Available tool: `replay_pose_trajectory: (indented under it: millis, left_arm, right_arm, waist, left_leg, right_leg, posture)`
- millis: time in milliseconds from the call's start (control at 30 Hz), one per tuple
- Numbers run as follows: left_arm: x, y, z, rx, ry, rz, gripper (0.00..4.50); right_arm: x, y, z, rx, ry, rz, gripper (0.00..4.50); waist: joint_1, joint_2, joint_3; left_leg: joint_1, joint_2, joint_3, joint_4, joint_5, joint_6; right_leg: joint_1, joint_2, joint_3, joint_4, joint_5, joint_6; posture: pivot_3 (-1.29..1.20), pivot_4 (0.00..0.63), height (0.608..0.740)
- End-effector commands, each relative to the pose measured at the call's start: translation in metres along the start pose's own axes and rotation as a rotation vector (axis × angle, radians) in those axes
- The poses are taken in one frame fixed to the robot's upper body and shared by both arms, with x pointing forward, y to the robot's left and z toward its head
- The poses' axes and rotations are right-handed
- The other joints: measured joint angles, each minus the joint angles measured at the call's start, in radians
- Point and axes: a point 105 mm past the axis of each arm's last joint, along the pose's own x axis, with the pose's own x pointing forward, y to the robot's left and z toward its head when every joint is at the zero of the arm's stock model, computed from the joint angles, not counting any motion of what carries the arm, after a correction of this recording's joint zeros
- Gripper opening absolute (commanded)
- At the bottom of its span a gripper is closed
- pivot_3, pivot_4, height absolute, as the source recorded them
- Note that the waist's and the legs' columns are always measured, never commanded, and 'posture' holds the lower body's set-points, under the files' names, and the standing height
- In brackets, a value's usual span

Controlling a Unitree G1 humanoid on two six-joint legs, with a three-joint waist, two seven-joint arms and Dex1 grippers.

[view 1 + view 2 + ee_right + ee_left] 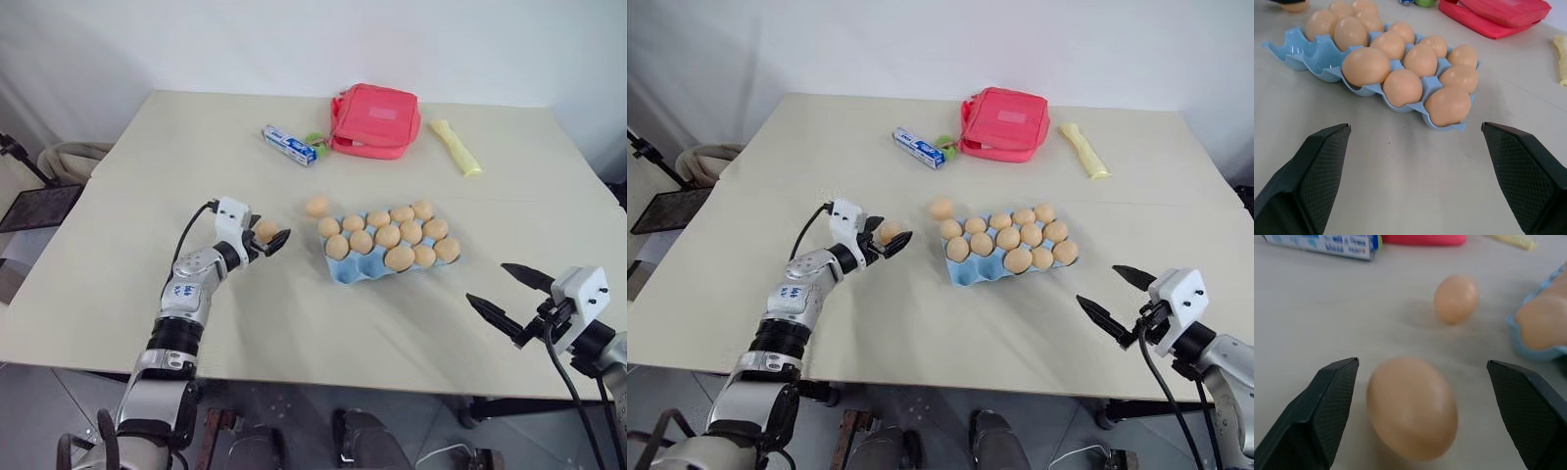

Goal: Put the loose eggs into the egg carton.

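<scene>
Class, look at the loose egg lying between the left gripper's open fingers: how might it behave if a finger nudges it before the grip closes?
The egg is a smooth rounded oval on the flat table, so a nudge would probably roll it. Its glossy surface may slip between the left gripper's fingers. It looks rigid, perhaps fragile.

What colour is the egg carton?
Light blue; the egg carton shows best in the right wrist view.

Your left arm (186, 313) is built of silver-grey segments with black ribbed joints, and its forearm carries a small blue marking. A white camera block (231, 214) sits on the wrist, fed by a black cable. Your left gripper (271, 238) has two black, finely textured, pointed fingers. Your right gripper (507, 296) matches: white block, black cable.
</scene>
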Motion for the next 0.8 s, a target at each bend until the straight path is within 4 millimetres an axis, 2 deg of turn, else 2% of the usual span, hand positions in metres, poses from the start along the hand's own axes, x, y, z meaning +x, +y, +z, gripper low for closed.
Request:
replay_pose_trajectory:
  millis: [33,100,267,300,400,533,633,800]
  left_arm:
    - [0.005,0.002,0.007,0.036,0.008,0.0,4.28]
    - [0.006,0.003,0.007,0.035,0.016,0.005,3.83]
    - [0.006,0.004,0.011,0.056,-0.013,0.008,2.16]
    - [0.006,0.001,0.014,0.067,-0.034,-0.013,1.98]
    - [0.005,-0.011,0.029,0.084,-0.097,-0.082,1.98]
    - [0.002,-0.053,0.063,0.11,-0.237,-0.3,1.98]
    - [0.001,-0.08,0.069,0.103,-0.247,-0.423,1.98]
    - [0.002,-0.12,0.069,0.118,-0.197,-0.6,1.98]
  right_arm:
    - [-0.005,-0.005,0.011,-0.027,-0.027,-0.024,4.5]
    - [-0.006,-0.005,0.011,-0.027,-0.026,-0.028,4.5]
    - [-0.006,-0.006,0.01,-0.029,-0.025,-0.033,4.5]
    - [-0.006,-0.006,0.01,-0.029,-0.026,-0.033,4.5]
    - [-0.005,-0.006,0.011,-0.031,-0.032,-0.03,4.5]
    - [-0.003,-0.007,0.011,-0.034,-0.042,-0.032,4.5]
    - [-0.003,-0.007,0.01,-0.032,-0.042,-0.035,4.5]
    - [-0.003,-0.006,0.009,-0.029,-0.045,-0.045,4.5]
  waist:
    - [0.0,0.0,0.0]
    - [0.001,0.0,0.0]
    - [0.001,0.0,0.0]
    - [0.001,0.0,0.0]
    - [0.001,0.0,0.0]
    - [0.001,0.0,0.0]
    - [0.003,0.0,0.0]
    - [0.001,0.0,0.0]
  left_leg:
    - [0.0,0.0,0.0,0.0,0.0,0.0]
    - [0.0,0.0,0.0,0.0,0.0,0.0]
    - [0.0,0.0,0.0,0.0,0.0,0.0]
    - [0.0,0.0,0.0,0.0,0.0,0.0]
    - [0.0,0.0,0.0,0.0,0.0,0.0]
    - [-0.002,0.0,0.0,0.0,0.0,0.0]
    - [-0.002,0.0,0.0,0.001,0.0,0.0]
    - [-0.002,-0.001,0.0,0.001,0.0,0.0]
  right_leg:
    - [0.0,0.0,0.0,0.0,0.0,0.0]
    - [0.0,0.0,0.0,0.0,0.0,0.0]
    - [0.0,-0.001,0.0,0.0,0.0,0.0]
    - [0.0,0.0,0.0,0.0,0.0,0.0]
    - [0.0,0.0,0.0,0.0,0.0,0.0]
    - [-0.001,-0.001,0.0,0.0,0.0,0.0]
    - [-0.001,-0.001,0.0,0.0,0.0,0.0]
    - [-0.001,0.0,0.0,0.0,0.0,0.0]
  posture:
    - [0.0,0.15,0.74]
    - [0.0,0.15,0.74]
    - [0.0,0.15,0.74]
    - [0.0,0.15,0.74]
    - [0.0,0.15,0.74]
    - [0.0,0.15,0.74]
    - [0.0,0.15,0.74]
    - [0.0,0.15,0.74]
